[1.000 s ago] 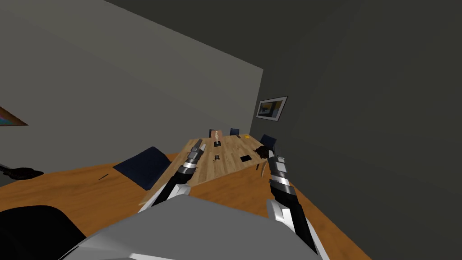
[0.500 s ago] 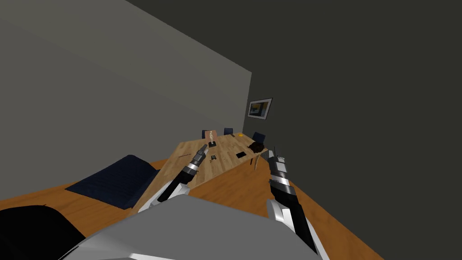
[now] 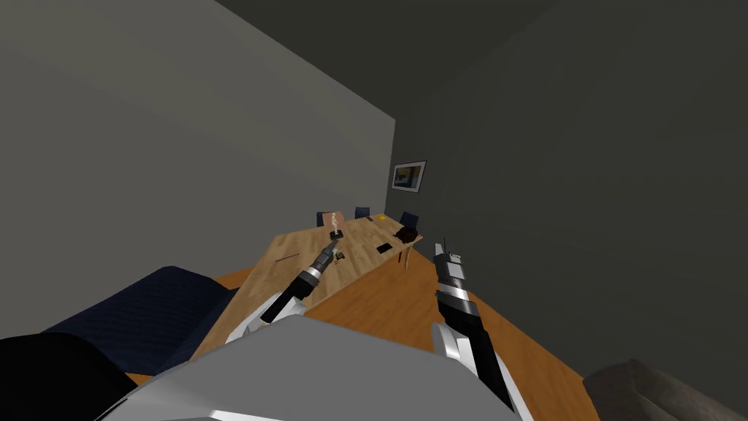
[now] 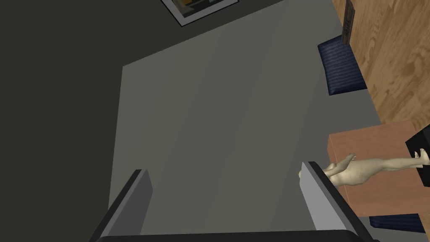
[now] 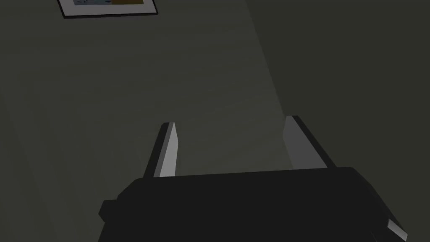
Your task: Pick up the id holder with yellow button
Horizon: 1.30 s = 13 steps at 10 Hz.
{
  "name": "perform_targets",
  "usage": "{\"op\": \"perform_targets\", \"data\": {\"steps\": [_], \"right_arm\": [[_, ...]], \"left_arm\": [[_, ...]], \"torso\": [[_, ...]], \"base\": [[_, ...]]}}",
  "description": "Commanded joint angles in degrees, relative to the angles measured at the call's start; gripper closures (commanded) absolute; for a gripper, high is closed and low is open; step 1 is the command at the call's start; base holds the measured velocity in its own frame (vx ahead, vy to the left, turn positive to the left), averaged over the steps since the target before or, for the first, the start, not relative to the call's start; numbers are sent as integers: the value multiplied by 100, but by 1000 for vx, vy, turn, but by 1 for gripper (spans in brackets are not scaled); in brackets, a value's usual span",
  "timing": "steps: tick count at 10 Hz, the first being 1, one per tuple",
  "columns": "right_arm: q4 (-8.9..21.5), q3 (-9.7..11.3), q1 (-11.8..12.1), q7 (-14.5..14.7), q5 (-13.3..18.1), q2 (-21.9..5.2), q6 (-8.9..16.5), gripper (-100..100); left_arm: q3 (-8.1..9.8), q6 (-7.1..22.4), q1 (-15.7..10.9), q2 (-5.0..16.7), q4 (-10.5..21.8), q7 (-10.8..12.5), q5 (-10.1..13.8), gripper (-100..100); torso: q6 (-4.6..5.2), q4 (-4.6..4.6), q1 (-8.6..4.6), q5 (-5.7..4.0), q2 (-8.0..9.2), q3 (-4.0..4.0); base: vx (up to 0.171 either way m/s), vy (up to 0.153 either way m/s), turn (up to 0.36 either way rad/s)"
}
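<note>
your left gripper (image 3: 332,247) hangs open over the table (image 3: 292,272) — a pale figurine (image 4: 366,169) at its 3 o'clock; right gripper (image 5: 231,121) open too.

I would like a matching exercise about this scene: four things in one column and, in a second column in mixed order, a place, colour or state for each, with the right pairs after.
Things
1. figurine
2. framed picture
3. left gripper
4. blue chairs

Descriptions
a. on the dark wall
b. at the far side of the table
c. beige, on a black base
d. over the table, fingers open

Pairs: 1-c; 2-a; 3-d; 4-b.
</note>
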Motion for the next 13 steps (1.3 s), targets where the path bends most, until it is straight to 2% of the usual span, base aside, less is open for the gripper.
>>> {"op": "perform_targets", "data": {"steps": [1, 5, 7, 10, 11, 13], "right_arm": [[0, 0, 0, 0, 0, 0, 0, 0], [0, 0, 1, 0, 0, 0, 0, 0], [0, -1, 2, 0, 0, 0, 0, 0], [0, 0, 1, 0, 0, 0, 0, 0], [0, -1, 1, 0, 0, 0, 0, 0], [0, -1, 2, 0, 0, 0, 0, 0]], "left_arm": [[-12, 98, -85, 99, 188, 60, 15, -100], [-231, 641, -341, 543, 932, 267, 0, -100], [-231, 641, -341, 543, 993, 267, 0, -100], [-397, 1055, -523, 878, 1571, 425, -20, -100], [-397, 1055, -523, 878, 1611, 425, -20, -100], [-504, 1331, -636, 1108, 2021, 532, -40, -100]], "torso": [[0, 0, 0, 0, 0, 0], [-2, 0, 1, 1, -3, -1], [-8, 0, 3, 1, -3, -1], [-2, -2, -4, 0, -8, -5], [-5, 0, 5, 1, -2, -1], [-6, -1, 0, 0, -7, -3]], "base": [[-31, 37, -105], [-33, 38, -311], [-19, 27, -52], [-27, 26, -328], [-34, 39, -56], [-30, 31, -252]]}}
